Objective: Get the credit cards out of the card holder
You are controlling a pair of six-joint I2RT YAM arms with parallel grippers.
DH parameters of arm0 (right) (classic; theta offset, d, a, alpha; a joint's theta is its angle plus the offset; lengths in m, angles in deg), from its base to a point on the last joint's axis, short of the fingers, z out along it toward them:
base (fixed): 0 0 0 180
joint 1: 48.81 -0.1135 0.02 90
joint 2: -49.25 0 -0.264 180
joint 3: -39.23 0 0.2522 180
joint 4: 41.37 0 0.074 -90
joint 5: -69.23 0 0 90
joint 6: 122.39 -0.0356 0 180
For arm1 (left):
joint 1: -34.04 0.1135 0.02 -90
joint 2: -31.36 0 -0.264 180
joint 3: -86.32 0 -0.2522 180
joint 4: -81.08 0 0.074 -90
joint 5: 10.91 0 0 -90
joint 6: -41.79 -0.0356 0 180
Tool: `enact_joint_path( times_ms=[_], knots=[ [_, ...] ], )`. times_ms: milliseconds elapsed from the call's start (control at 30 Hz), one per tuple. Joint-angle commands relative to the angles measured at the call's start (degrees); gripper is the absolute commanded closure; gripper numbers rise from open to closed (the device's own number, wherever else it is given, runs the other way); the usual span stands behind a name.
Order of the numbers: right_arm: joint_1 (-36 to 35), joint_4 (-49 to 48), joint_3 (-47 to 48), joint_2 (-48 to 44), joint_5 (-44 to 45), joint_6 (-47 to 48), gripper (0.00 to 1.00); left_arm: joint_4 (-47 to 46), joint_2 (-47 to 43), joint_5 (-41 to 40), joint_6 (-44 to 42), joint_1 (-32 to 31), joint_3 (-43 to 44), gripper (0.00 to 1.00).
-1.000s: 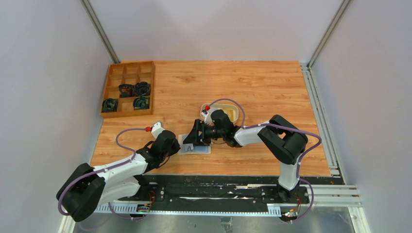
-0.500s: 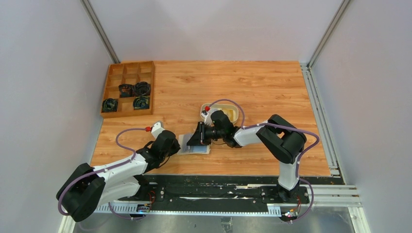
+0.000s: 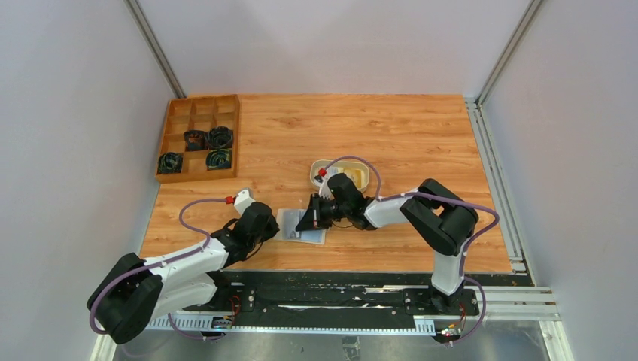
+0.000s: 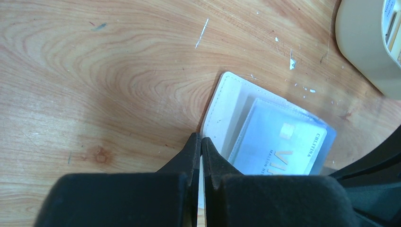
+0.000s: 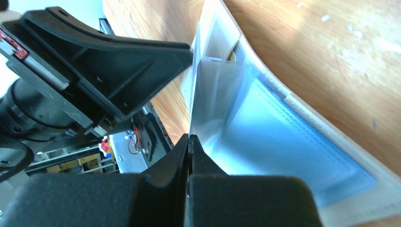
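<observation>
Cream card holder [image 4: 226, 99] lies open on the table [image 4: 94, 71]. Its edge is nipped between the closed tips of the left gripper [image 4: 201, 142]. We judge this a hold-down, so the wallet cannot slide. Just beyond those tips a credit card [image 4: 283, 146] sits inside the blue-grey pocket. Right gripper [image 5: 188, 138] is fully closed at the pocket mouth, with a thin pale edge rising from its tips. Card or pocket film: we cannot tell. Likely next: draw outward against the left's hold.
</observation>
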Motion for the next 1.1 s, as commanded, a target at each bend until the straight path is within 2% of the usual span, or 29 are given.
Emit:
enact_joint_path(
  times_ms=[0, 333, 500, 600, 733, 900, 1067],
  knots=[
    [0.84, 7.6, -1.68, -4.73, -0.55, 5.07, 1.0, 5.78, -0.32, -2.82, -0.48, -0.27, -1.02, 1.0],
    [7.82, 27.7, -2.94, -14.88, 0.87, 16.0, 1.0, 9.45, -3.37, -4.94, -0.84, -0.32, -0.36, 1.0],
    [15.36, 35.35, 0.8, -22.41, 2.27, 20.01, 1.0, 10.77, -4.8, -5.58, -0.88, -0.29, 0.13, 1.0],
    [20.4, 36.14, 4.67, -24.31, 3.2, 20.76, 1.0, 10.75, -4.76, -5.53, -0.55, -0.26, 0.48, 1.0],
    [24.37, 36.13, 10.32, -20.95, 4.7, 21.17, 1.0, 10.42, -4.14, -5.13, -0.81, -0.34, 0.97, 1.0],
    [25.14, 35.57, 17.53, -12.6, 3.84, 21.17, 1.0, 11.09, -5.33, -5.43, -0.72, -0.28, 0.97, 1.0],
    [25.09, 32.28, 18.81, -6.63, 2.11, 19.72, 1.0, 12.78, -7.23, -5.89, -0.71, -0.29, 0.99, 1.0]
  ],
)
